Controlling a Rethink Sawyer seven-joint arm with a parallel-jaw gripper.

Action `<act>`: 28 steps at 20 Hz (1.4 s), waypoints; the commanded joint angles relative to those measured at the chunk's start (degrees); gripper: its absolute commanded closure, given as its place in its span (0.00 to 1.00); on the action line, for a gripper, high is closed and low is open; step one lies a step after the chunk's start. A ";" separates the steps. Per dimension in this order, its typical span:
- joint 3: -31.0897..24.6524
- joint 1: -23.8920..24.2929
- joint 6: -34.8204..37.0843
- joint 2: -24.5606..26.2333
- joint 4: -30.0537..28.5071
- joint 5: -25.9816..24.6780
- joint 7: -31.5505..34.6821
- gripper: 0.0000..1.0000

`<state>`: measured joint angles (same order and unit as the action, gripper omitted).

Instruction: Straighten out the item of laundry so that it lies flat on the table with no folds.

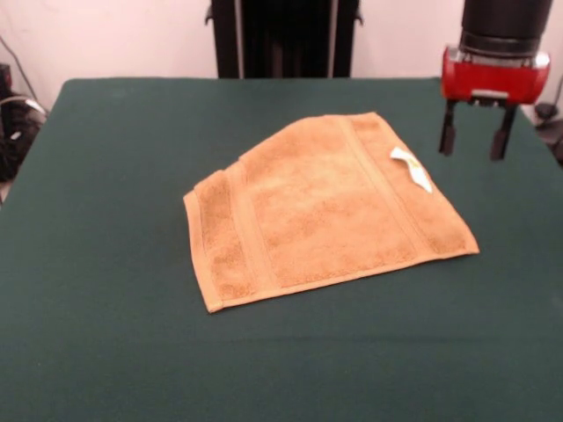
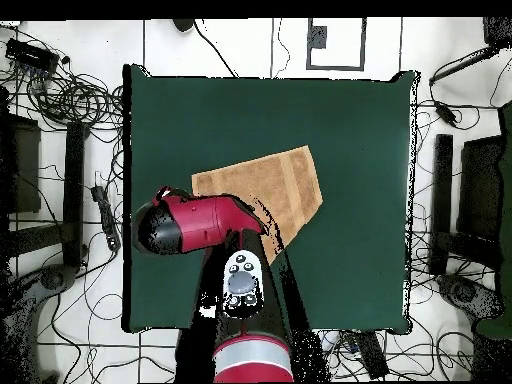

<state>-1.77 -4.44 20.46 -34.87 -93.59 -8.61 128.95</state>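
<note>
The orange-tan towel lies on the dark green table, near its middle. It looks mostly flat, but its far left corner is cut off by a slanting edge, as if folded. Its small white tag sits near the right border band. My gripper hangs open and empty above the table, just right of the towel's far right corner and not touching it. In the overhead view the red arm covers part of the towel on the table, and the gripper itself is hidden under the arm.
The robot's black pedestal stands at the table's far edge. Cables and dark equipment lie on the floor around the table. Dark gear sits off the table's left side.
</note>
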 commanded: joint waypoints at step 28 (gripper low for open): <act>5.43 -8.87 -19.52 28.76 11.37 13.71 14.80 1.00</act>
<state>6.29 -9.90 6.75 -17.74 -83.83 -2.34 128.95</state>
